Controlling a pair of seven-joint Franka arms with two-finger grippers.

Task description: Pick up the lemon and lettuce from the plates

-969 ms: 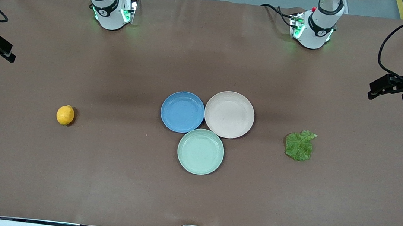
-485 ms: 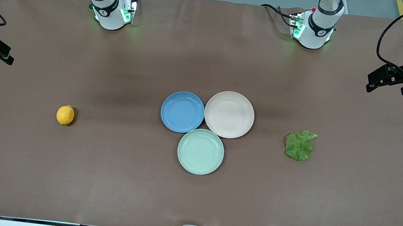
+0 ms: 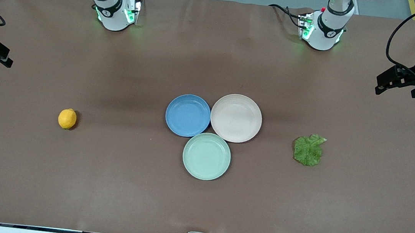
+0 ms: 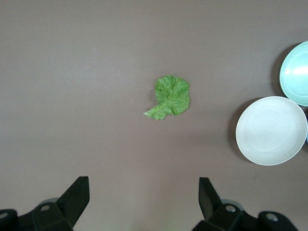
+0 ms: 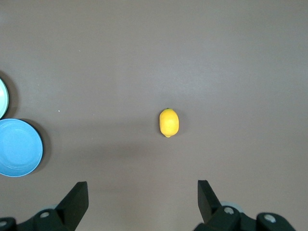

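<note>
The lemon (image 3: 67, 118) lies on the bare table toward the right arm's end, and it also shows in the right wrist view (image 5: 169, 122). The lettuce (image 3: 308, 150) lies flat on the table toward the left arm's end, and it also shows in the left wrist view (image 4: 169, 97). The blue plate (image 3: 188, 115) and the beige-pink plate (image 3: 236, 118) sit empty mid-table, touching. My right gripper (image 3: 7, 57) (image 5: 143, 188) is open and empty, high over its table end. My left gripper (image 3: 378, 84) (image 4: 144, 185) is open and empty, high over its table end.
A mint green plate (image 3: 206, 156) sits empty, touching the two other plates, nearer to the front camera. A brown cloth (image 3: 198, 208) covers the table. The arm bases (image 3: 116, 10) (image 3: 322, 30) stand along the edge farthest from the front camera.
Both grippers have shifted slightly over their ends of the table, the left one a bit more. The lemon, lettuce and plates have not moved.
</note>
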